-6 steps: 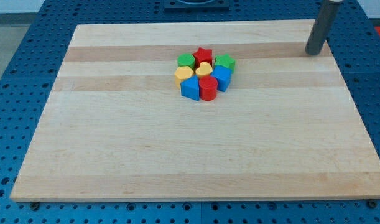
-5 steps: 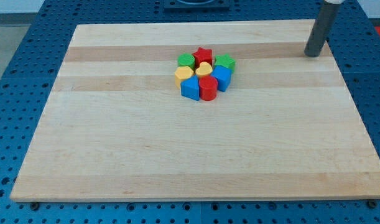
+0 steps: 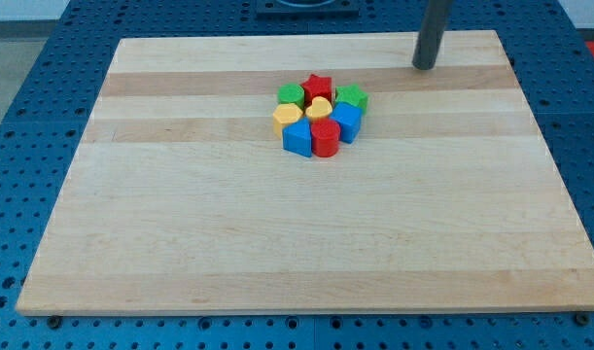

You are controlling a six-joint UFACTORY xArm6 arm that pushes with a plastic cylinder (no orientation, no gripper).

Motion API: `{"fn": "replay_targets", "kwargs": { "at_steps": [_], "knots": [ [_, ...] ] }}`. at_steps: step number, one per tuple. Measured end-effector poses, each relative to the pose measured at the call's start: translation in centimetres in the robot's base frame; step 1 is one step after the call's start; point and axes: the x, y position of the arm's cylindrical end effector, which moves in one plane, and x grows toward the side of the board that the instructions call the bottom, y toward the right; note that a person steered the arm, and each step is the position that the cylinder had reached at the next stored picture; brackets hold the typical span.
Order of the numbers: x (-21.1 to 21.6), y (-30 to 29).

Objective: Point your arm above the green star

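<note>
The green star (image 3: 352, 96) sits at the right of a tight cluster of blocks near the board's upper middle. My tip (image 3: 424, 67) is near the board's top edge, to the upper right of the star and well apart from it. Around the star are a red star (image 3: 318, 85), a green block (image 3: 292, 94), a yellow heart (image 3: 319, 107), a yellow block (image 3: 288, 117), a blue block (image 3: 346, 122), a red cylinder (image 3: 325, 137) and a blue cube (image 3: 297, 138).
The wooden board (image 3: 306, 233) lies on a blue perforated table (image 3: 24, 117). A dark base shows at the view's top (image 3: 304, 8).
My tip has moved left along the board's top edge and slightly up, closer to the cluster. The blocks have not moved.
</note>
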Motion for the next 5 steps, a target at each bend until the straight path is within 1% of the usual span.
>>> {"fn": "replay_targets", "kwargs": {
  "at_steps": [1,3,4,5],
  "knots": [
    [-1.3,-2.4],
    [-1.6,-8.6],
    [-0.7,-9.1],
    [2.1,-9.1]
  ]
}}
